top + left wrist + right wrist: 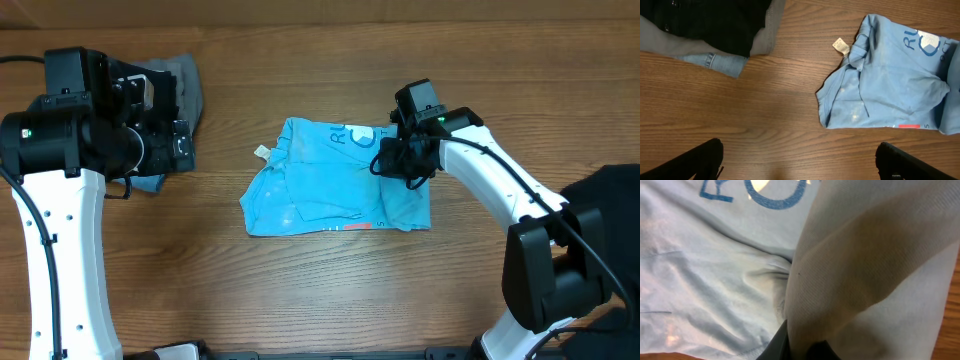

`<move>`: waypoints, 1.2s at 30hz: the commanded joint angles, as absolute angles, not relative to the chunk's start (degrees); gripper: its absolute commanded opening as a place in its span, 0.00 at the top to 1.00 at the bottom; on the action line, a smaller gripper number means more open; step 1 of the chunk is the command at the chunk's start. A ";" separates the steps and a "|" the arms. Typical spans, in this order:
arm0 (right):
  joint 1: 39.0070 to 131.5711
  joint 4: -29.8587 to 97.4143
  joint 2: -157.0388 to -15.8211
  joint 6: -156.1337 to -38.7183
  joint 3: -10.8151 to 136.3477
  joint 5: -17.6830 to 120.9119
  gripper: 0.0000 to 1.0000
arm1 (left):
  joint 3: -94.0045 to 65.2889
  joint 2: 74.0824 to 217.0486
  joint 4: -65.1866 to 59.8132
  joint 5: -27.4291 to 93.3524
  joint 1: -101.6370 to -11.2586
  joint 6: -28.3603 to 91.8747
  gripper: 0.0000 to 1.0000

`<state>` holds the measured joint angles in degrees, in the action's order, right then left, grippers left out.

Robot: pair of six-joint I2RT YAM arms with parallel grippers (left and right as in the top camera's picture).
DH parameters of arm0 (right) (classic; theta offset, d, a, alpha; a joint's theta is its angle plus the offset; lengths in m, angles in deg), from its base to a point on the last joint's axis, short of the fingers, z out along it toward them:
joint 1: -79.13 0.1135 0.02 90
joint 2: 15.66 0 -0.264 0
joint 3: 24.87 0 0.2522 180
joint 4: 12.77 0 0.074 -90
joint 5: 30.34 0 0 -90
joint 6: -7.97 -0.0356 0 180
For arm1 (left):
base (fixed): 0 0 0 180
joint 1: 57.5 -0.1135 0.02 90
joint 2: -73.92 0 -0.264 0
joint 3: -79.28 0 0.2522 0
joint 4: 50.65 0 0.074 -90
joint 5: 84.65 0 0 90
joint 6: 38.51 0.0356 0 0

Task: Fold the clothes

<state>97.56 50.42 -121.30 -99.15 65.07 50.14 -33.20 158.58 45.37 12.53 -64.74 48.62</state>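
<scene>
The clothes are a sky-blue shirt [330, 180] lying crumpled at the table's middle, with blue lettering near its right end, and a pile of black, grey and denim pieces [175, 80] at the back left. My right gripper [405, 165] is at the shirt's right end, shut on a raised fold of blue cloth [865, 255]. That fold fills the right wrist view above the dark fingertips [780, 345]. My left gripper [800, 165] hangs open and empty over bare wood, with the shirt [890, 80] to its right and the pile [715, 20] to its left.
A small white tag [841, 46] sticks out at the shirt's left end. A denim cuff [715, 61] pokes out of the pile's near edge. Bare wooden table [330, 290] runs along the front. A black mass [610, 200] sits at the right edge.
</scene>
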 commanded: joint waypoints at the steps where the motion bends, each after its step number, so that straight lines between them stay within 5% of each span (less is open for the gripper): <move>1: 99.27 48.91 -119.60 -100.09 66.12 50.64 0.90 | -34.07 158.93 45.19 12.20 -64.96 48.27 0.00; 6: 101.30 47.89 -119.77 -100.09 66.10 50.64 0.86 | -34.07 158.93 45.19 12.22 -64.96 48.27 0.00; 7: 101.58 47.86 -119.84 -100.07 66.10 50.64 0.80 | -34.07 158.93 45.19 12.20 -64.96 48.27 0.00; 8: 102.00 48.24 -119.84 -100.01 66.10 50.79 0.63 | -34.07 158.93 45.19 12.20 -64.96 48.27 0.00; 9: 102.00 48.70 -119.79 -100.05 66.12 51.41 0.60 | -34.07 158.93 45.17 12.22 -64.96 48.27 0.00; 18: 98.06 50.75 -115.40 -100.05 66.27 56.24 0.54 | -34.07 158.93 45.19 12.20 -64.96 48.27 0.00; 19: 97.28 50.47 -114.94 -100.07 66.27 56.17 0.55 | -34.07 158.93 45.19 12.22 -64.96 48.27 0.00; 21: 95.38 49.09 -114.77 -100.11 66.19 56.04 0.75 | -34.07 158.93 45.19 12.22 -64.96 48.27 0.00; 23: 93.85 48.11 -115.36 -101.12 66.10 56.19 0.83 | -34.07 158.93 45.19 12.22 -64.96 48.27 0.00; 30: 93.06 47.60 -124.36 -115.20 66.06 55.19 0.90 | -34.07 158.93 45.19 12.20 -64.96 48.27 0.00; 36: 97.78 30.34 -128.91 -105.23 66.17 28.22 0.96 | -34.07 158.93 45.19 12.22 -64.96 48.27 0.00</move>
<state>94.48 37.11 -129.00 -111.76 65.09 46.58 -33.20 158.58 45.37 12.53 -64.74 48.62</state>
